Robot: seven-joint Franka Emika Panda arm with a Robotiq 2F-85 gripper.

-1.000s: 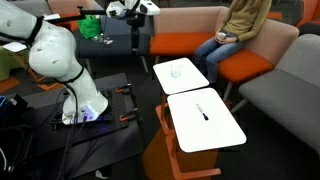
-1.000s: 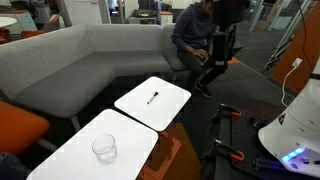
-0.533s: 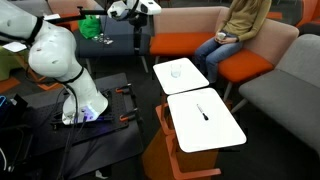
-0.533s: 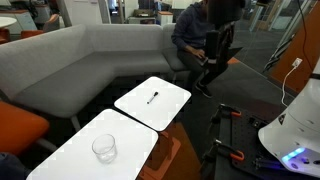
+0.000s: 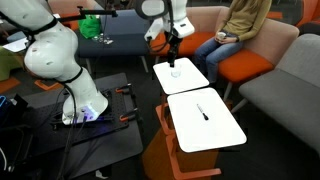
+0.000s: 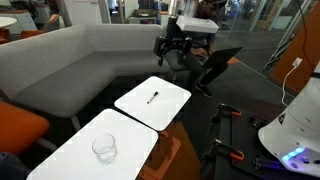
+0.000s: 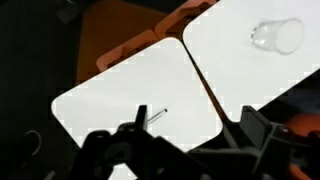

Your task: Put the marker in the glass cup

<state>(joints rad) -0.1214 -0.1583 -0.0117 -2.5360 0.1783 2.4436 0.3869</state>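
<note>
The marker (image 5: pixel 201 110) is a short dark stick lying on the nearer white tabletop; it also shows in an exterior view (image 6: pixel 153 97) and in the wrist view (image 7: pixel 155 117). The glass cup (image 6: pixel 104 148) stands upright on the adjoining white tabletop, a faint clear rim in an exterior view (image 5: pixel 176 70) and at the top right of the wrist view (image 7: pixel 277 35). My gripper (image 5: pixel 172 52) hangs high in the air above the tables, open and empty, as also seen in an exterior view (image 6: pixel 172 56) and in the wrist view (image 7: pixel 190 140). The marker lies well below, near the left finger (image 7: pixel 130 138).
Two white tabletops (image 5: pixel 215 128) stand side by side on orange bases. Grey and orange sofas (image 6: pixel 80 60) surround them. A seated person (image 5: pixel 238 30) is on the sofa behind the tables. The robot base (image 5: pixel 75 95) stands on a dark platform.
The arm has swung toward the tables. The gripper now hangs over the tabletops. Marker and cup have not moved.
</note>
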